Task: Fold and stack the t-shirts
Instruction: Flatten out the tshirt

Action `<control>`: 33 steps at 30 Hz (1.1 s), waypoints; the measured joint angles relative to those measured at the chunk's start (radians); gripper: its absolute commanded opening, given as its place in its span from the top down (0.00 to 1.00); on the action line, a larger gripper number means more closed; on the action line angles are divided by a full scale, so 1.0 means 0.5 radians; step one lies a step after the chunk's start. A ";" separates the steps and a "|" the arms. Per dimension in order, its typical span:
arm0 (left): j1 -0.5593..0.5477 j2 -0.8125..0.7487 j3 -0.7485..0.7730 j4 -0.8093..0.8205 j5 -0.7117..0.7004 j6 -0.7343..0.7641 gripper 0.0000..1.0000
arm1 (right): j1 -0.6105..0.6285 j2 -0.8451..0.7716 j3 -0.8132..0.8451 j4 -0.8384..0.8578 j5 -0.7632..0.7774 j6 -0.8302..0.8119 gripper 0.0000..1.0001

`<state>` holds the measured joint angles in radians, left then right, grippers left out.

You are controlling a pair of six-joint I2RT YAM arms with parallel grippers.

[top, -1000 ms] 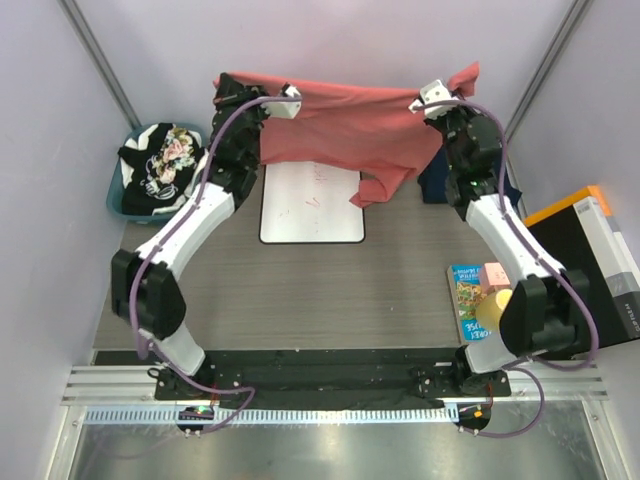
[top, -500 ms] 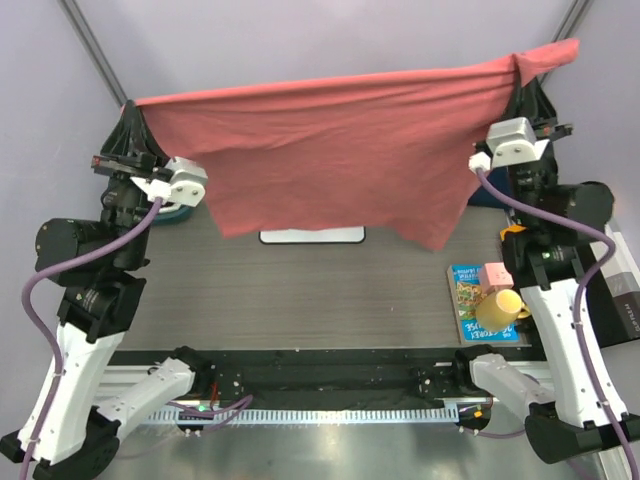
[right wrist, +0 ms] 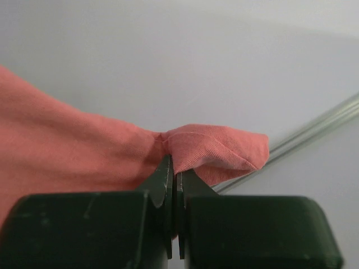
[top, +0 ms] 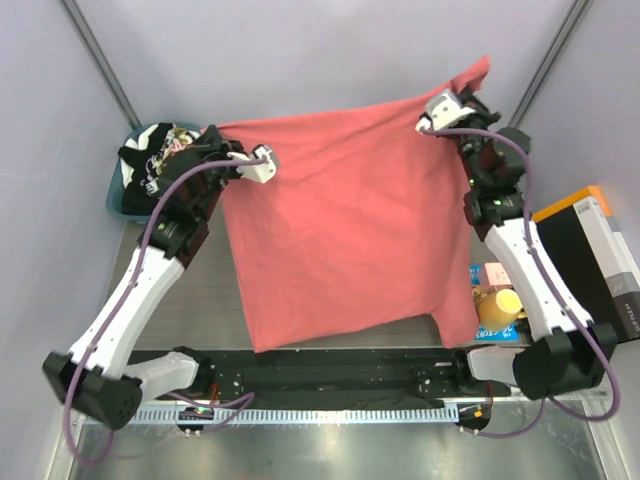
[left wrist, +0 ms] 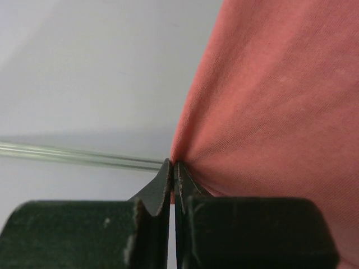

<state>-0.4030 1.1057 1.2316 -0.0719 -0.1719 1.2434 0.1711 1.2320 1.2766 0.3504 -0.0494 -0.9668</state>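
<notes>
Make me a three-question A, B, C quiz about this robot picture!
1. Where is the blue-green bin of black printed shirts? A far left, B far right, C near middle.
2. What colour is the big soft cloth t-shirt held up? A green, B salmon-red, C yellow.
3. How are the left gripper and right gripper? A both open, B one open, C both shut on the t-shirt.
Answers: 1 A, it sits at the top view's far left; 2 B, every view shows salmon-red cloth; 3 C, each wrist view shows fingers pinched on cloth.
</notes>
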 measured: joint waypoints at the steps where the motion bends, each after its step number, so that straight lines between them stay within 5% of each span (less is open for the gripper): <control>1: 0.031 0.069 -0.014 0.011 -0.007 0.026 1.00 | -0.002 0.061 -0.056 -0.003 0.005 0.000 0.99; 9: 0.193 0.735 0.058 0.140 -0.162 0.335 1.00 | -0.002 0.488 -0.498 0.109 0.030 -0.021 0.92; 10: 0.198 0.838 0.082 0.185 -0.203 0.371 1.00 | 0.000 0.564 -0.513 0.159 0.052 -0.023 0.86; 13: 0.201 1.150 0.130 0.382 -0.323 0.468 1.00 | 0.008 0.832 -0.514 0.355 0.166 -0.037 0.49; 14: 0.201 1.273 0.142 0.491 -0.374 0.517 0.93 | 0.013 0.932 -0.499 0.434 0.235 -0.053 0.27; 17: 0.208 1.626 0.150 0.816 -0.521 0.678 0.57 | 0.021 1.224 -0.372 0.645 0.478 -0.104 0.13; 22: 0.245 2.052 0.150 1.334 -0.722 0.958 0.37 | 0.020 1.508 -0.159 0.948 0.912 -0.276 0.07; 27: 0.275 1.987 0.158 1.490 -0.812 1.009 0.24 | 0.011 1.324 -0.245 0.922 1.054 -0.253 0.06; 33: 0.283 1.340 -0.111 1.336 -0.700 0.847 0.28 | -0.023 0.564 -0.389 -0.230 0.562 -0.140 0.06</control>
<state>-0.2615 1.7756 1.1759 0.5961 -0.5220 1.6669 0.1596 1.5139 1.0821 0.2352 0.2317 -1.0370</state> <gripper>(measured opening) 0.774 0.941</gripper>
